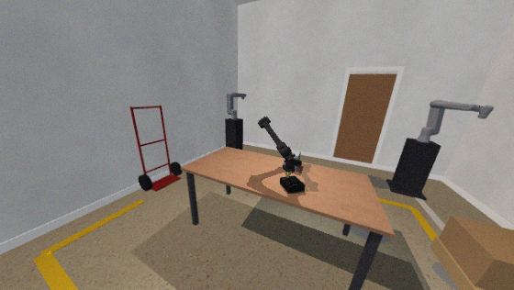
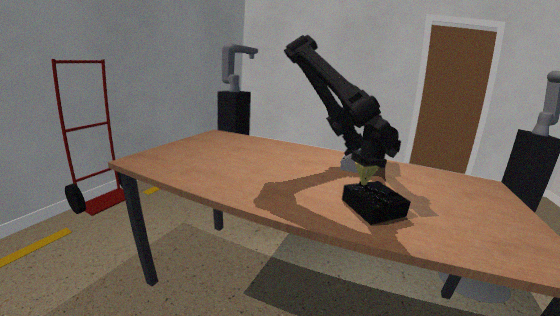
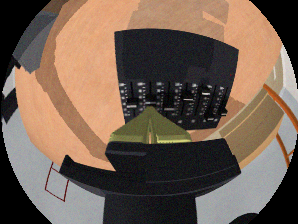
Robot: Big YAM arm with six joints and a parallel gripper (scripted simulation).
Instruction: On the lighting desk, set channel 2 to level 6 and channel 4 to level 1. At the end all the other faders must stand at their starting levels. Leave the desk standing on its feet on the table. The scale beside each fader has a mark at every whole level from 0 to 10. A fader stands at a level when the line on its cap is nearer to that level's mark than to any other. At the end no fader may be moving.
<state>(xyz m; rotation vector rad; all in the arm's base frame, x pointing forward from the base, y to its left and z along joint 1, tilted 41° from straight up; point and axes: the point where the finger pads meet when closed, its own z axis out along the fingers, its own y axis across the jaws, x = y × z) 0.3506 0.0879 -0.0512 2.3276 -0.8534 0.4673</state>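
Note:
The lighting desk (image 2: 376, 203) is a small black box standing on the wooden table (image 2: 310, 195), right of its middle. It also shows in the top view (image 1: 292, 184) and in the wrist view (image 3: 174, 79), where a row of several faders (image 3: 174, 102) runs across it. My gripper (image 2: 366, 178) is shut, its yellow-green fingers pressed into one point. It points down at the desk's far-left edge. In the wrist view the fingertips (image 3: 152, 112) lie over the second fader from the left. I cannot tell whether the tip touches the cap. The fader levels are too small to read.
A red hand truck (image 2: 82, 135) stands by the left wall. Two grey arms on black pedestals (image 1: 234, 121) (image 1: 419, 156) stand behind the table. A brown door (image 1: 364, 117) is in the back wall and cardboard boxes (image 1: 477, 252) lie at the right.

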